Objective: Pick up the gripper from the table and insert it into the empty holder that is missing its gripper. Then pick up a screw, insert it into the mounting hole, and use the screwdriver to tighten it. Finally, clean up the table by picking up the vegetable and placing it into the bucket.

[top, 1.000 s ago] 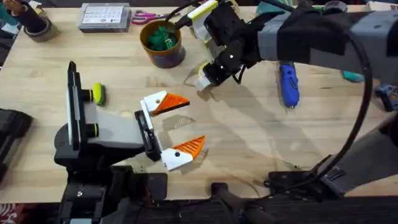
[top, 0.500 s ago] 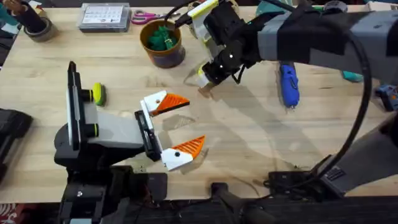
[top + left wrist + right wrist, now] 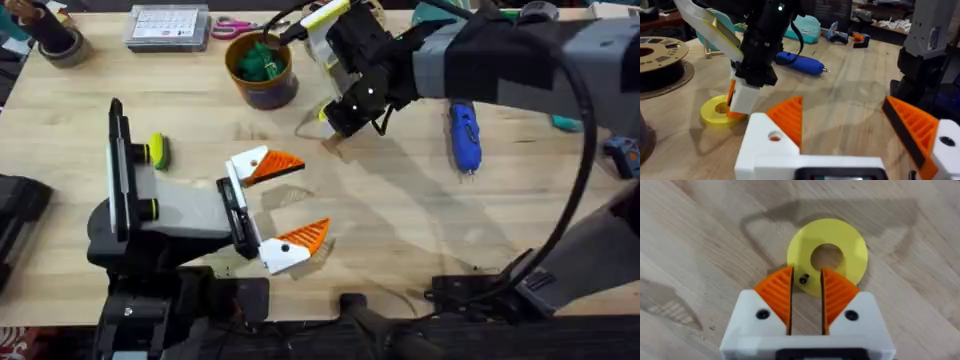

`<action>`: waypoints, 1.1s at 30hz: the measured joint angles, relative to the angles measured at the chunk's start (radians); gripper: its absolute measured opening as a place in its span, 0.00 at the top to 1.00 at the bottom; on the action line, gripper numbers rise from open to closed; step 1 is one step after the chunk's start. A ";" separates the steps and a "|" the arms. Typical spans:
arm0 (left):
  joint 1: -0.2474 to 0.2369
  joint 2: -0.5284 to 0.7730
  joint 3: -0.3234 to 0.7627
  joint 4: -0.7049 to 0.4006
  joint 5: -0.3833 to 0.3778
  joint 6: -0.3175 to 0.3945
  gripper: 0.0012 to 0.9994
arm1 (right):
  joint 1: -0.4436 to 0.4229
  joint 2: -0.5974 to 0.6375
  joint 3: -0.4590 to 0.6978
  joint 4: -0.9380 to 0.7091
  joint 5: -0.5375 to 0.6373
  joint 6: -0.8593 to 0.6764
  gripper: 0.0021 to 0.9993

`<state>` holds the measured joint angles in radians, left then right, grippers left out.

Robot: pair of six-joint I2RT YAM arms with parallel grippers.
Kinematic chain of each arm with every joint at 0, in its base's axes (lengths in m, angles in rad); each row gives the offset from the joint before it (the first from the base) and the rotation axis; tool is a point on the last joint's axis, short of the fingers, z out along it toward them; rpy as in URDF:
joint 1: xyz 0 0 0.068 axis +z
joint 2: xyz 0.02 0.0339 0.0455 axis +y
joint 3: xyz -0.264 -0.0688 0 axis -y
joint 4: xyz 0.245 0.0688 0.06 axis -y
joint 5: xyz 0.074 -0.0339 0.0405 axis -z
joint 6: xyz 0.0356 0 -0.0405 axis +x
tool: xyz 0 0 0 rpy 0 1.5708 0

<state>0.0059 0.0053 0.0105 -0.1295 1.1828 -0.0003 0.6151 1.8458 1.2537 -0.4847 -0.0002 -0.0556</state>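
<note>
My right gripper (image 3: 333, 120) reaches in from the right and hovers low over a yellow ring (image 3: 827, 255) on the table (image 3: 400, 220). Its orange fingers (image 3: 777, 292) stand a narrow gap apart, with a small black screw (image 3: 803, 279) lying on the ring between their tips. My left gripper (image 3: 285, 203) rests open near the front. Both of its white holders (image 3: 247, 163) carry an orange finger, and I cannot tell which was fitted. The blue screwdriver (image 3: 464, 135) lies to the right of the ring. The bucket (image 3: 262, 72) at the back holds the green vegetable (image 3: 258, 60).
A clear parts box (image 3: 168, 27) and pink scissors (image 3: 232, 27) lie along the far edge. A tape roll (image 3: 60, 45) sits at the far left. A yellow-green knob (image 3: 157, 150) lies beside the left arm. A brown filament spool (image 3: 655, 55) stands behind the ring.
My right gripper has turned slightly over the yellow ring. The left arm, the screwdriver and the bucket have not moved.
</note>
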 joint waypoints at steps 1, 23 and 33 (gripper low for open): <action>0.000 0.000 0.000 0.000 0.000 0.000 0.01 | 0.000 0.000 0.000 0.000 0.000 0.000 0.71; 0.000 0.000 0.000 0.000 0.000 0.000 0.01 | 0.000 0.000 0.000 0.010 0.000 0.003 1.00; 0.000 0.000 0.000 0.000 0.000 0.000 0.01 | 0.000 0.000 0.000 0.010 0.000 0.003 1.00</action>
<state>0.0059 0.0054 0.0105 -0.1295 1.1828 -0.0006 0.6151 1.8462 1.2537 -0.4747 -0.0004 -0.0530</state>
